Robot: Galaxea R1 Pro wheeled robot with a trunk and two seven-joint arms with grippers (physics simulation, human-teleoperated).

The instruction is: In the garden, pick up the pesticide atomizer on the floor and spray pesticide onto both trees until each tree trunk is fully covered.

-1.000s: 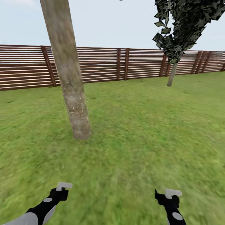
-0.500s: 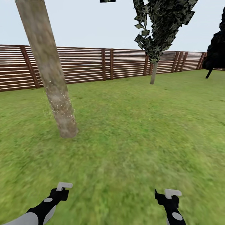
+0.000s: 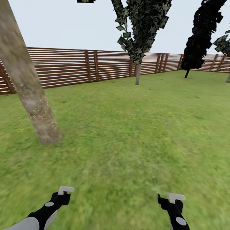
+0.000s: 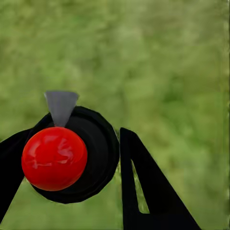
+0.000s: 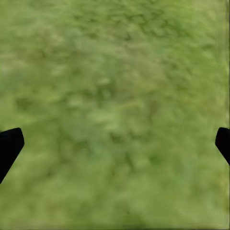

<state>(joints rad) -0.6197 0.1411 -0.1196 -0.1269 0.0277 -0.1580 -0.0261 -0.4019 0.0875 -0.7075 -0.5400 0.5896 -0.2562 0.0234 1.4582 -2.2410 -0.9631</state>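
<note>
The step in hand looks like travel across the garden toward the second tree [image 3: 138, 74], whose thin-looking trunk stands far off at the upper middle of the head view, just in front of the wooden fence [image 3: 64, 65]. The near tree trunk [image 3: 35, 105], at the left edge, carries pale specks on its lower part.

In the left wrist view, the left end effector [image 4: 72, 177] appears to pinch a round black body with a red ball and grey cone, which I take for the pesticide atomizer [image 4: 98, 143]. The right end effector [image 5: 115, 143] is spread wide over bare floor [image 5: 115, 72].

To do this well, steer for the mottled trunk, not the all-black tree [image 3: 203, 28] at upper right. Stop close enough for spray to reach, and keep the left arm steady and the nozzle level.
</note>
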